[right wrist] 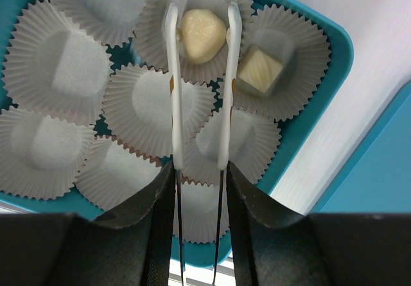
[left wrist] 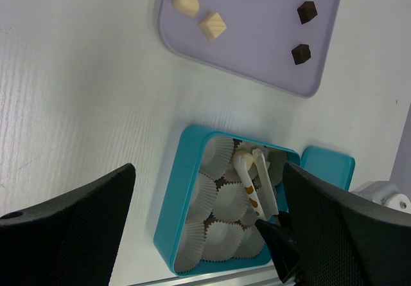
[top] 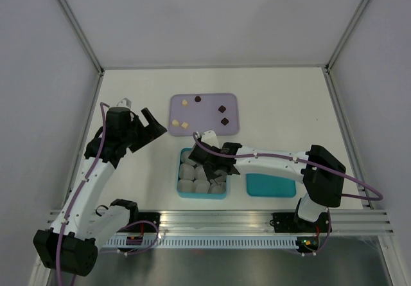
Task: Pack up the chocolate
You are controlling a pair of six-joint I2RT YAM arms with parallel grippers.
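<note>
The right gripper [right wrist: 199,178], its jaws partly closed around a pair of white tweezers [right wrist: 173,106], reaches over the teal box [right wrist: 302,8] of paper cups. A cream-white chocolate [right wrist: 201,36] is pinched between the tweezer tips. The tweezers run straight out from the jaws toward the box's far row, so the piece lies dead ahead of the jaws. It sits directly over a paper cup [right wrist: 149,42], though whether it already rests on the paper cannot be told. A second cream piece [right wrist: 260,69] sits in the cup just to its right. Six more pieces [top: 222,108], three cream and three dark, lie on the lavender tray [top: 205,111] beyond the box, yet to be packed. The left gripper [top: 149,128] hangs with jaws spread wide and empty above the tabletop [top: 282,99], left of the tray. The right arm is therefore the nearer one to the box. Release looks to be the next step: easing the jaws should let the tweezers spring apart and leave the piece in its cup.
</note>
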